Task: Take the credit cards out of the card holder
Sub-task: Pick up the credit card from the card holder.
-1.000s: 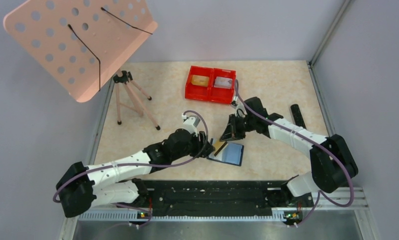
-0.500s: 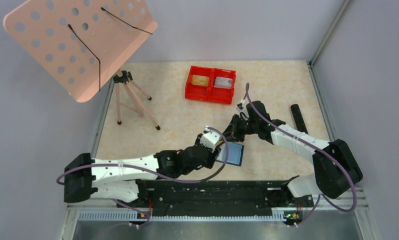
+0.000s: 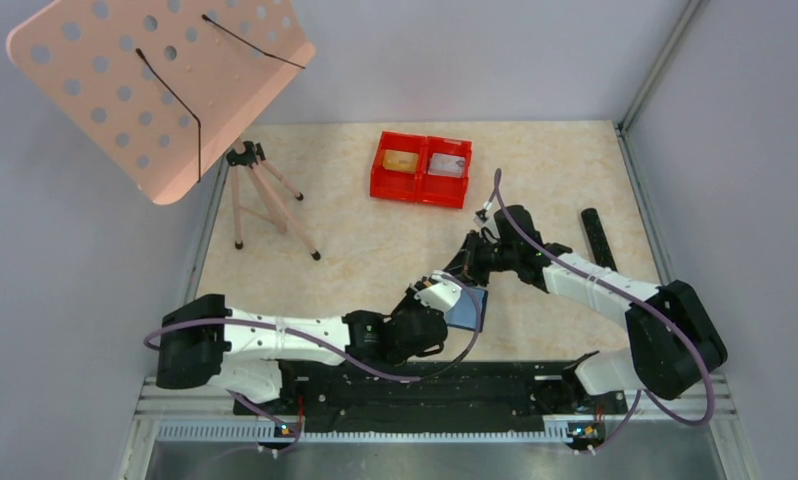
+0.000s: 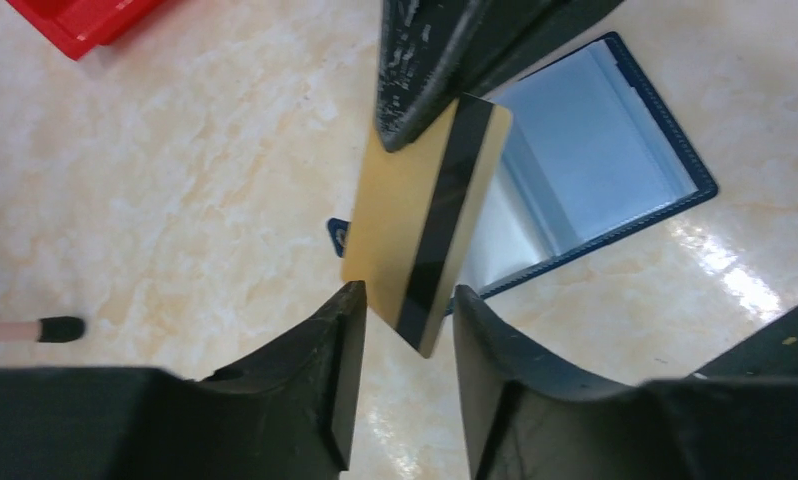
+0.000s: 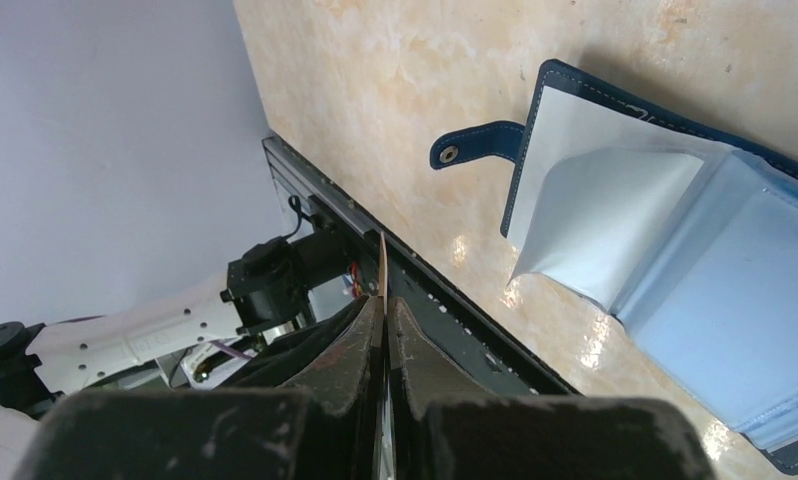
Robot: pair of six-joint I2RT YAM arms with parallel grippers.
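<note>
Card holder [image 3: 467,312] [image 4: 595,140] [image 5: 675,250] lay open on the desk [image 4: 175,200], near the middle of the near edge. Its blue-grey inside faced up and its little tab stuck out to one side.

A gold card [image 4: 415,230] [image 5: 383,265] with a black stripe was up in the air, just above the card holder. The right gripper [image 3: 465,265] [image 4: 415,130] [image 5: 385,310] was clenched on the top end of this card and held it tight.

The left gripper [image 3: 445,290] [image 4: 405,320] was at the low end of the same card. Its fingers [image 4: 335,340] were apart, one on each side of the card. I could not tell if they touched it.

Far back on the desk sat a red tray [image 3: 420,190] [image 4: 75,25] with two parts. Another gold card [image 3: 402,160] lay in its left part and a silver card [image 3: 447,165] lay in its right part.

A black stick [image 3: 595,232] lay on the right side of the desk. A small stand with three legs [image 3: 265,195] stood at the far left, beside a big pink board [image 3: 155,80] full of holes.
</note>
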